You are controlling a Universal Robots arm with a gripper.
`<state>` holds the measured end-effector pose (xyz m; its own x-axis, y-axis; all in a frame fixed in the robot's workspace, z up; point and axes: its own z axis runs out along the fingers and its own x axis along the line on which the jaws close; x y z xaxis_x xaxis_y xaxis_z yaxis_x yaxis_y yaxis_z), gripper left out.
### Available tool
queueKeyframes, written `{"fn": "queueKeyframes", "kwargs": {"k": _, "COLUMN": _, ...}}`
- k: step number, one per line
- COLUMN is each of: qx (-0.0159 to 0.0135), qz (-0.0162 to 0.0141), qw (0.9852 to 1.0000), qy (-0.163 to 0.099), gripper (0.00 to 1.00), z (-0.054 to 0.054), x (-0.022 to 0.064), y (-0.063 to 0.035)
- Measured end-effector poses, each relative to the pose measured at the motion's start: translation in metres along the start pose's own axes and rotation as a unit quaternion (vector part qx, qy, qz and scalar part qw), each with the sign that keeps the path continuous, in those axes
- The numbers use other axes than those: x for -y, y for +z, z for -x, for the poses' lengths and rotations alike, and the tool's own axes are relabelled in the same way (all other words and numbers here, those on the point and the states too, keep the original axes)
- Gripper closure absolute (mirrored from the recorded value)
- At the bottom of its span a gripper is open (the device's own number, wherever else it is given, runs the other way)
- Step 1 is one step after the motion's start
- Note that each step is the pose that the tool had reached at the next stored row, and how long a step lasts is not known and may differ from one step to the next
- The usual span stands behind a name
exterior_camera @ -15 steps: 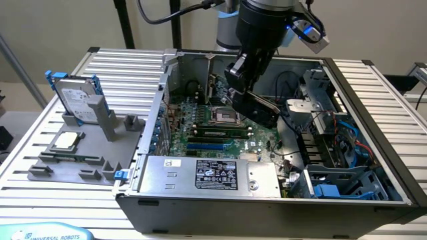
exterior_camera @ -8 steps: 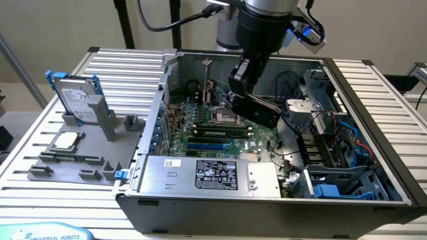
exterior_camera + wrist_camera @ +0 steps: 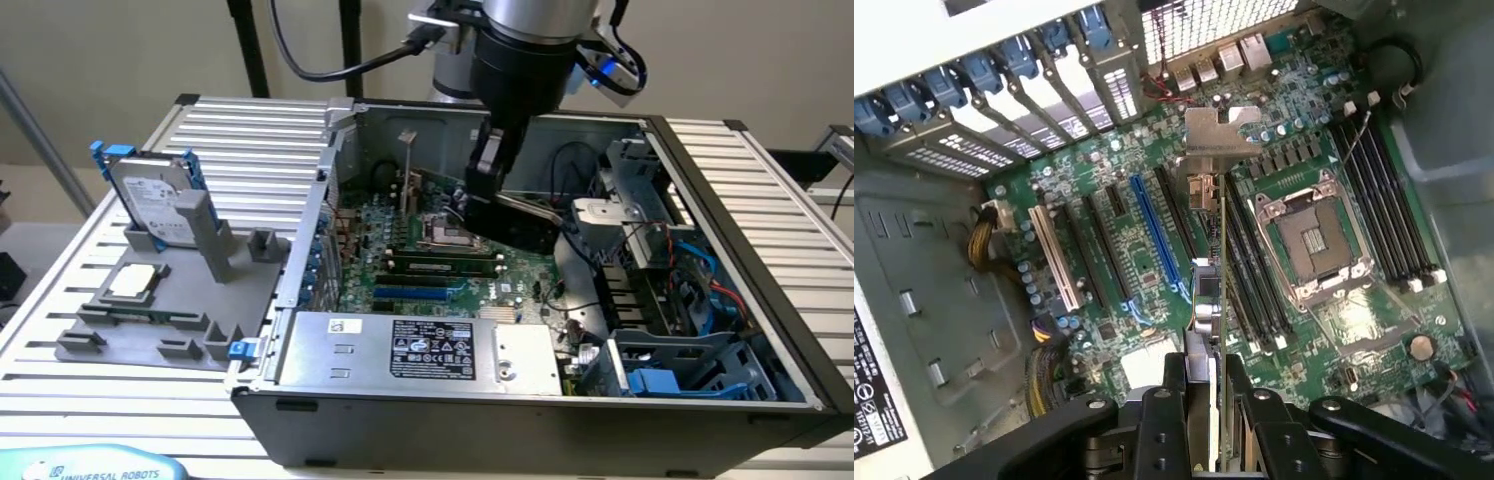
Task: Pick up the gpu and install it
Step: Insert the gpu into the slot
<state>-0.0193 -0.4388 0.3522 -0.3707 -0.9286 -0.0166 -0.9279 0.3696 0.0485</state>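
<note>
My gripper [image 3: 1206,388] is shut on the gpu [image 3: 1207,300], a thin green card seen edge-on in the wrist view, with its silver bracket [image 3: 1220,130] at the far end. The card hangs over the motherboard [image 3: 1104,300] inside the open computer case. Its edge runs beside the long blue slot [image 3: 1154,240] and the black slots next to it, apart from the board. In the exterior view the gripper [image 3: 463,200] reaches down into the case, and the gpu [image 3: 416,188] stands on edge with its bracket [image 3: 406,150] upright near the rear wall.
The CPU socket [image 3: 1314,240] and memory slots [image 3: 1394,200] lie beside the card. A power supply [image 3: 420,350] fills the case front; cables and drive bays [image 3: 667,270] crowd the exterior view's right. Outside, a grey holder [image 3: 200,250] carries a hard drive [image 3: 150,195] and a small silver chip [image 3: 136,282].
</note>
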Motion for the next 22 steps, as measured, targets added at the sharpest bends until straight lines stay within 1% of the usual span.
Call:
{"fn": "queueKeyframes", "kwargs": {"k": 3, "qx": 0.0048, "qz": 0.0024, "qw": 0.9997, "qy": -0.024, "gripper": 0.73, "z": 0.0, "x": 0.0001, "y": 0.0018}}
{"fn": "queueKeyframes", "kwargs": {"k": 5, "qx": 0.0078, "qz": 0.004, "qw": 0.9991, "qy": -0.041, "gripper": 0.73, "z": 0.0, "x": 0.0001, "y": 0.003}}
{"fn": "queueKeyframes", "kwargs": {"k": 7, "qx": 0.0093, "qz": 0.0052, "qw": 0.9983, "qy": -0.058, "gripper": 0.73, "z": 0.0, "x": 0.0002, "y": 0.0044}}
{"fn": "queueKeyframes", "kwargs": {"k": 10, "qx": 0.0089, "qz": 0.0058, "qw": 0.9963, "qy": -0.085, "gripper": 0.73, "z": 0.0, "x": 0.0004, "y": 0.0076}}
{"fn": "queueKeyframes", "kwargs": {"k": 13, "qx": 0.0076, "qz": 0.0063, "qw": 0.9936, "qy": -0.113, "gripper": 0.73, "z": 0.0, "x": 0.0006, "y": 0.0116}}
{"fn": "queueKeyframes", "kwargs": {"k": 15, "qx": 0.0066, "qz": 0.0068, "qw": 0.9914, "qy": -0.131, "gripper": 0.73, "z": 0.0, "x": 0.0007, "y": 0.014}}
{"fn": "queueKeyframes", "kwargs": {"k": 19, "qx": 0.005, "qz": 0.0073, "qw": 0.9865, "qy": -0.164, "gripper": 0.73, "z": 0.0, "x": 0.0009, "y": 0.019}}
{"fn": "queueKeyframes", "kwargs": {"k": 20, "qx": 0.0048, "qz": 0.0072, "qw": 0.9856, "qy": -0.169, "gripper": 0.73, "z": -0.001, "x": 0.0006, "y": 0.0206}}
{"fn": "queueKeyframes", "kwargs": {"k": 22, "qx": 0.0046, "qz": 0.0066, "qw": 0.9846, "qy": -0.175, "gripper": 0.73, "z": -0.001, "x": -0.0016, "y": 0.0243}}
